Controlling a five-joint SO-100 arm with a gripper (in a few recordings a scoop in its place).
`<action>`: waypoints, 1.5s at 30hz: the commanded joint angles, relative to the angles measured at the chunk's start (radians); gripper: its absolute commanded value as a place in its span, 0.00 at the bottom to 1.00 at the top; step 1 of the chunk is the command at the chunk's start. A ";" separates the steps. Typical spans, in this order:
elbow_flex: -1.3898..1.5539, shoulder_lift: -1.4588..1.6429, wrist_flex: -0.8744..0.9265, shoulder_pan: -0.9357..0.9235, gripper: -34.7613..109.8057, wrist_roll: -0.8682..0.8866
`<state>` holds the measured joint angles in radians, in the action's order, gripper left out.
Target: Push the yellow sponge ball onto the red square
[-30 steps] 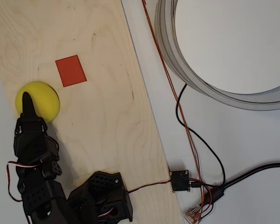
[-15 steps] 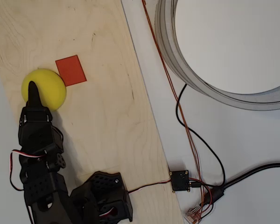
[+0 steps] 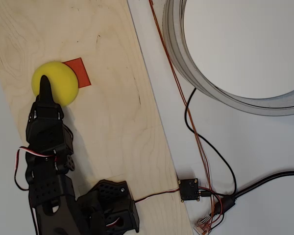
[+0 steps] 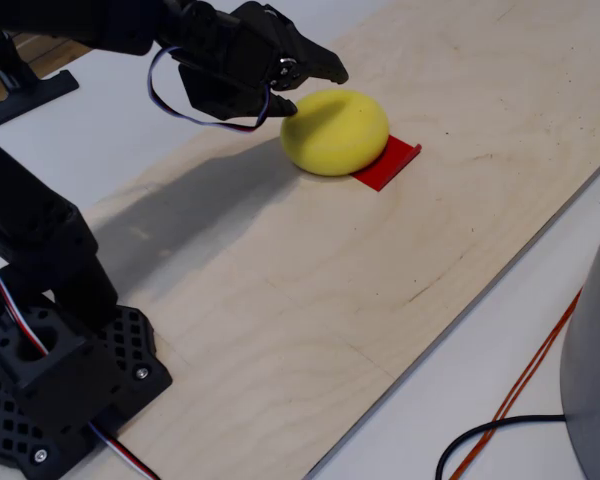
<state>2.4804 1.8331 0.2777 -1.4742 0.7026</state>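
Currently cataloguing, left to right in the overhead view.

Item one: my gripper (image 3: 45, 84), black, lying over the near-left part of the ball. My jaws are part open, gripping nothing; I am using the tip as a pusher. In the fixed view my gripper (image 4: 315, 82) is touching the ball's left side.

Item two: the yellow sponge ball (image 3: 59, 81), resting on the wooden board (image 3: 112, 122). It is overlapping the left part of the patch, and in the fixed view the yellow sponge ball (image 4: 337, 131) is hiding the patch's near-left portion.

Item three: the red square (image 3: 81, 72), flat, tilted, its right side and far corner showing beyond the ball. In the fixed view the red square (image 4: 390, 162) is peeking out at the ball's right.

Item four: orange and black cables (image 3: 186, 127) on the white table, with a large grey ring (image 3: 186, 63) at far right. Both are well clear of my work.

Handling note, as judgement: the push is partly done. I am thinking the good move is a short, slow nudge rightward and slightly far, with my tip low behind the ball's centre, since soft foam may roll on past the patch or slip sideways off a narrow tip.
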 commanded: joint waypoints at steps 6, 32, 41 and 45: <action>-0.048 -0.003 0.009 -0.043 0.41 0.011; -0.210 -0.206 0.015 -0.209 0.41 -0.100; -0.141 -0.126 0.017 -0.167 0.41 -0.034; -0.117 -0.100 0.017 -0.152 0.41 -0.017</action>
<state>2.3516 1.6904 0.2730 -1.6306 0.6688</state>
